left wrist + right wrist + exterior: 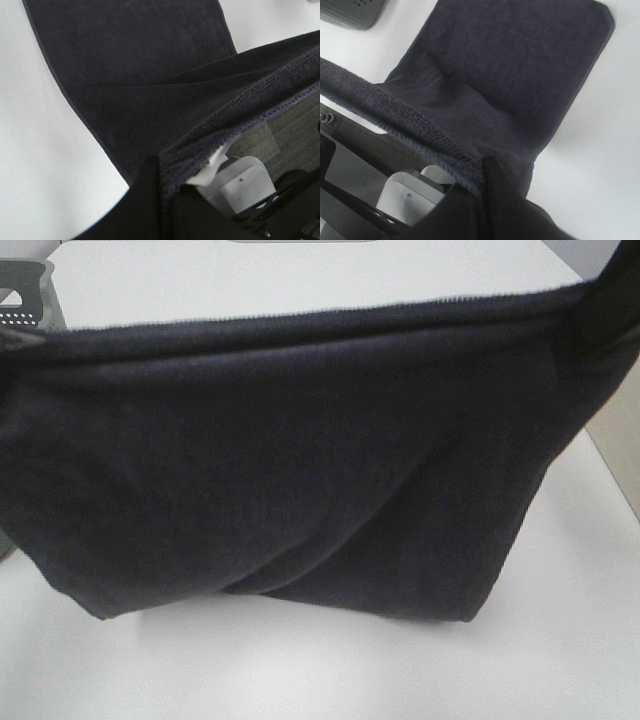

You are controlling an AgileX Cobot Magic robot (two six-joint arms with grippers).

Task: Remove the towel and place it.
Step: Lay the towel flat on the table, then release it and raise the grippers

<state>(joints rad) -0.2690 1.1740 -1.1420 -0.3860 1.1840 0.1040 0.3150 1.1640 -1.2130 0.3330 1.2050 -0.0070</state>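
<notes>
The dark charcoal towel (290, 460) hangs spread wide across the exterior high view, its top hem stretched level from left to right. Its lower part rests on the white table (300, 670). My left gripper (161, 192) is shut on one upper corner of the towel (150, 85); the black fingers (135, 210) pinch the hem. My right gripper (484, 192) is shut on the other upper corner of the towel (510, 65). In the exterior high view the grippers sit at the picture's side edges, mostly out of view.
The grey perforated basket (25, 295) stands at the back left of the table, also in the right wrist view (355, 12). White table surface shows behind the towel (300, 280) and to the right (590, 570). White robot base parts (240, 185) lie below the wrists.
</notes>
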